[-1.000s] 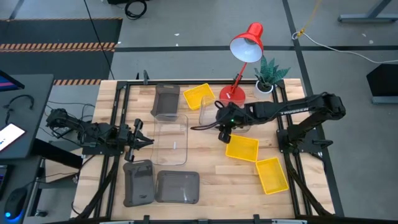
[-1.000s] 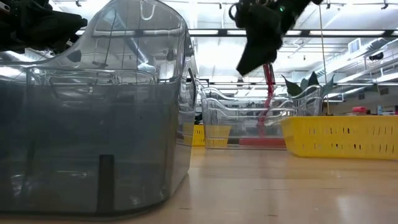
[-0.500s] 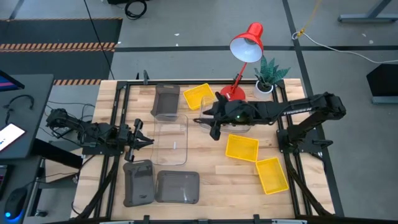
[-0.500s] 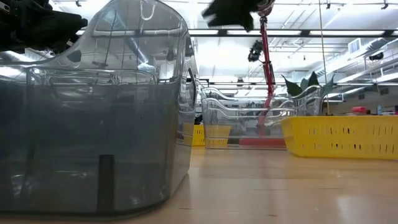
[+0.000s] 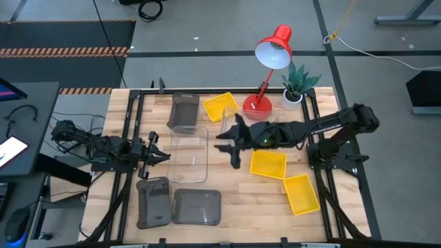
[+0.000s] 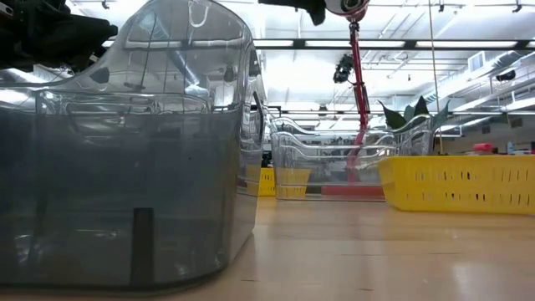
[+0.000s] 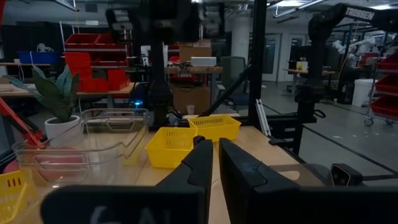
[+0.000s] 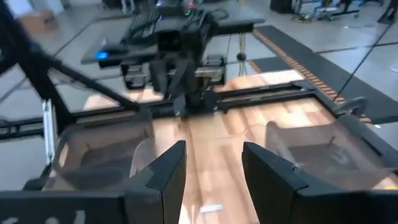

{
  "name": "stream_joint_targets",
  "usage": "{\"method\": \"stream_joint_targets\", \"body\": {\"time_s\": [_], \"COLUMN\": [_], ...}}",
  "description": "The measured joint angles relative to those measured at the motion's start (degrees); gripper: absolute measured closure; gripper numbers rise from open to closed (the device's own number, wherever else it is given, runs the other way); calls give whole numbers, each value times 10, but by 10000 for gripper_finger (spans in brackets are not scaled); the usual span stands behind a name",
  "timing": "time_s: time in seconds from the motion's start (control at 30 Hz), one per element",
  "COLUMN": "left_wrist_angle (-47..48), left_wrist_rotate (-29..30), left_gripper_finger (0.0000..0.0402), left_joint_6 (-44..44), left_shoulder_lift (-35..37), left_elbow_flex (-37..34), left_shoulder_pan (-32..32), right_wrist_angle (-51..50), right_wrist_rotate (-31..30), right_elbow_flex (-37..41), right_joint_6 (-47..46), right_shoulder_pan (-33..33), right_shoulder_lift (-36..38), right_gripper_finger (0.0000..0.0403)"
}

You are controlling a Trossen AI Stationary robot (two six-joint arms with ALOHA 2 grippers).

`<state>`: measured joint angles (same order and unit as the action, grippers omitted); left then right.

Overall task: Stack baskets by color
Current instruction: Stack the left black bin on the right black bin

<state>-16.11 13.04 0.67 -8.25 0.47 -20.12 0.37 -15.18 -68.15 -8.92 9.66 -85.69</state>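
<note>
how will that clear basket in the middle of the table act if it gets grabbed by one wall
The clear basket looks thin-walled and empty, so probably light. Its plastic looks glossy, so it may slip. Held by one wall, the long shallow body would likely sag or tilt.

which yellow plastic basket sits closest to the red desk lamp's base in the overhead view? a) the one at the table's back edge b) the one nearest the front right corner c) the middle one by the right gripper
a: in the high view the yellow plastic basket at the back edge lies just beside the red desk lamp's base, while the other two yellow baskets lie farther toward the front.
</note>
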Motion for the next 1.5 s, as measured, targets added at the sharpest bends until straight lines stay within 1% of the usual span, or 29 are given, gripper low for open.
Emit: {"method": "stream_joint_targets", "body": {"time_s": [0.07,0.4,0.6,0.67,0.73,0.8,1.1,1.17,1.23,1.33,1.5], "left_wrist_angle": [0,-4,-2,-2,-1,-1,-3,-5,-7,-7,-8], "left_wrist_rotate": [0,0,0,0,0,0,0,-1,-4,-4,-4], "left_gripper_finger": [366,375,367,366,366,368,374,371,369,368,375], "left_joint_6": [0,0,-8,-53,-129,-182,-210,-216,-220,-220,-221], "left_shoulder_lift": [0,0,0,0,0,0,0,0,0,0,0], "left_elbow_flex": [0,0,0,0,0,0,0,0,0,0,0], "left_shoulder_pan": [0,0,0,0,0,0,0,0,0,0,0], "right_wrist_angle": [15,25,24,25,25,25,17,2,-36,-105,-158], "right_wrist_rotate": [0,-1,-2,-2,-2,-1,-21,-21,-17,-13,-14], "right_elbow_flex": [0,0,0,0,0,0,0,0,0,0,0], "right_joint_6": [0,-22,-31,-31,-32,-42,-58,-60,-69,-99,-147], "right_shoulder_pan": [8,31,41,47,54,62,90,91,88,87,104], "right_shoulder_lift": [-15,-74,-81,-81,-81,-81,-81,-81,-81,-81,-81], "right_gripper_finger": [241,241,241,241,241,241,240,241,241,241,241]}}
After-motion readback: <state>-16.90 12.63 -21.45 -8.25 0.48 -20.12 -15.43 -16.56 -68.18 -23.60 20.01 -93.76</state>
